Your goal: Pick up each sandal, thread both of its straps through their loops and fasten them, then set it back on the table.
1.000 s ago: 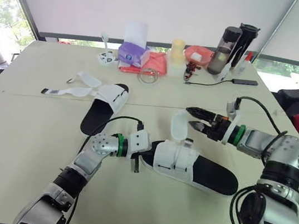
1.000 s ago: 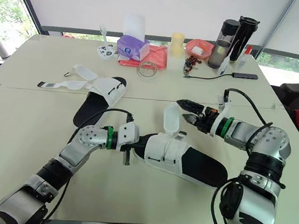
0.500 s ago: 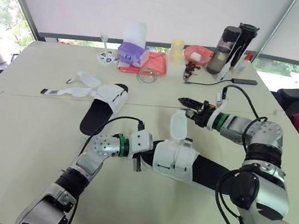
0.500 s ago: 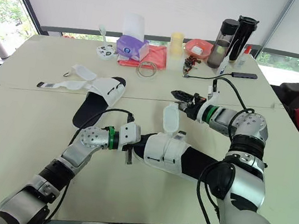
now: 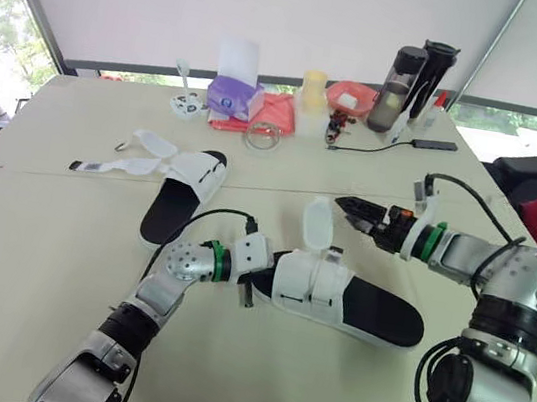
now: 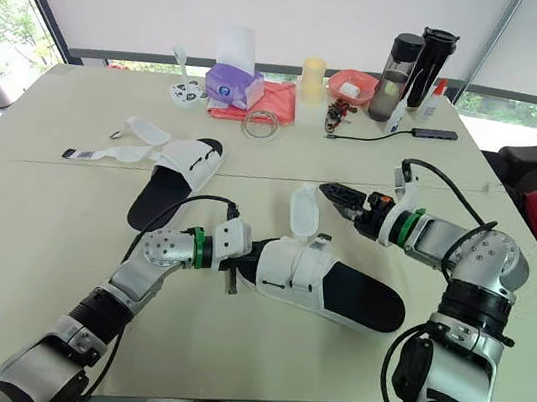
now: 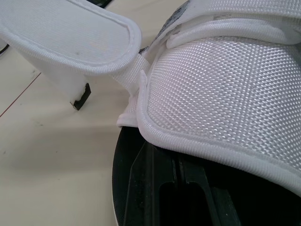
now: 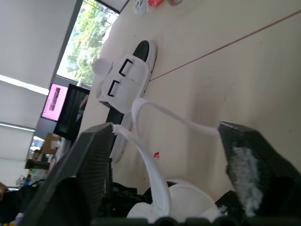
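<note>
Head views, both eyes: the near sandal [image 5: 345, 298] lies flat on the surface [image 5: 57, 261]. Your left tool [image 5: 247, 289] appears clamped on the end of its sole, pinning it. One strap lies down across the white upper; the loose strap [image 5: 318, 224] stands upright. Your right tool [image 5: 346, 207] hovers just beside that strap, apart from it. The far sandal [image 5: 184, 189] rests further off on the left, straps splayed and unfastened.

Left wrist view: the woven upper [image 7: 221, 94] and black sole [image 7: 136, 188] sit hard against the tool. The loose strap rises from the upper's edge, a small black loop piece [image 7: 81, 98] beyond it.

Right wrist view: the fingers [image 8: 89, 169] are spread wide, holding nothing. The strap arcs through the gap, touching neither.

Step in hand, by judgement: fastening the near sandal's second strap. It has not yet been grasped.

Next move calls for: bring the right tool in on the strap's free end, close on it, and lead it to its loop while the left tool steadies the sole.
</note>
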`<state>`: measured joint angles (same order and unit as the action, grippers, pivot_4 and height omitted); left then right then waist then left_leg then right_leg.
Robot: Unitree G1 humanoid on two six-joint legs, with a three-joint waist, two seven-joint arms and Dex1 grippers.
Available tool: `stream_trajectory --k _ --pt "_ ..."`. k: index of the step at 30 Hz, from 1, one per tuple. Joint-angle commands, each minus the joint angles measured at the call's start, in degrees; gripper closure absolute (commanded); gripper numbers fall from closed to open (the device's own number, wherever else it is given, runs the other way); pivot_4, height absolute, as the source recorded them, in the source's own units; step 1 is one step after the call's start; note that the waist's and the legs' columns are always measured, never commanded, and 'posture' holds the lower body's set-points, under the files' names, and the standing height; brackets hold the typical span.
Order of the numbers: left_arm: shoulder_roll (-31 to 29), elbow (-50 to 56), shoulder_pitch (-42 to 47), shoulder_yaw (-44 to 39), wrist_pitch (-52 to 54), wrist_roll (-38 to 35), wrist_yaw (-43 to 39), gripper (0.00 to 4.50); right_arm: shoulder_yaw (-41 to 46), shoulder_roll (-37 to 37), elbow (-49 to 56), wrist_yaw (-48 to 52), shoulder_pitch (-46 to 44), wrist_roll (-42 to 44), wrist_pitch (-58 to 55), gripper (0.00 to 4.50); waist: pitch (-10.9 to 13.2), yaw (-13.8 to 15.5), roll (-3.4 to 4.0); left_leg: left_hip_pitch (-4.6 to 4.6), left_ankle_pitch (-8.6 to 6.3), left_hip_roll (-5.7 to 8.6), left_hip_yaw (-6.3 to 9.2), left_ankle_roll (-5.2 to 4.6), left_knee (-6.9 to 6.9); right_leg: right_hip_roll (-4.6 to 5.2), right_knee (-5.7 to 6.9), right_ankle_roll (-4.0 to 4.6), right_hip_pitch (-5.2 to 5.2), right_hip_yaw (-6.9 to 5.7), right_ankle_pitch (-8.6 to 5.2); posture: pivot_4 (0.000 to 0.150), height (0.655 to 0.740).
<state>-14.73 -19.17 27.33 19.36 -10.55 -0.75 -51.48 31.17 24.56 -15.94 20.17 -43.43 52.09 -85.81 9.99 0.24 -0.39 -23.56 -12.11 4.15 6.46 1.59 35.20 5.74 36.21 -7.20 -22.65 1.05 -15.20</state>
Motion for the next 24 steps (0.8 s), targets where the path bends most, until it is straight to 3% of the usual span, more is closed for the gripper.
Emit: stream_trajectory --k 1,13,24 --pt "-0.4 -1.3 -0.8 1.0 0.5 1.2 -0.3 4.5 5.3 -1.4 2.0 -3.4 -1.4 2.0 -3.3 0.02 0.0 0.0 0.0 0.0 0.0 0.0 0.0 0.0 0.0 0.0 -0.01 0.0 0.0 0.0 0.0 0.15 0.74" --pt "-0.2 -2.5 -0.2 1.0 0.0 1.8 0.2 4.5 12.2 -8.2 -4.6 -8.1 -6.8 1.3 -5.6 0.02 0.0 0.0 0.04 0.01 0.0 0.01 -0.01 0.0 -0.02 -0.02 0.0 0.0 0.0 0.01 0.0 0.15 0.74" --pt "0.0 -3.4 -0.3 1.2 -1.0 2.4 1.5 4.5 9.4 -9.2 -16.8 -9.1 -12.4 -2.8 5.2 0.02 0.0 -0.1 0.05 0.03 0.0 0.01 -0.02 0.0 -0.02 -0.05 0.01 -0.01 0.01 0.02 0.01 0.15 0.74"
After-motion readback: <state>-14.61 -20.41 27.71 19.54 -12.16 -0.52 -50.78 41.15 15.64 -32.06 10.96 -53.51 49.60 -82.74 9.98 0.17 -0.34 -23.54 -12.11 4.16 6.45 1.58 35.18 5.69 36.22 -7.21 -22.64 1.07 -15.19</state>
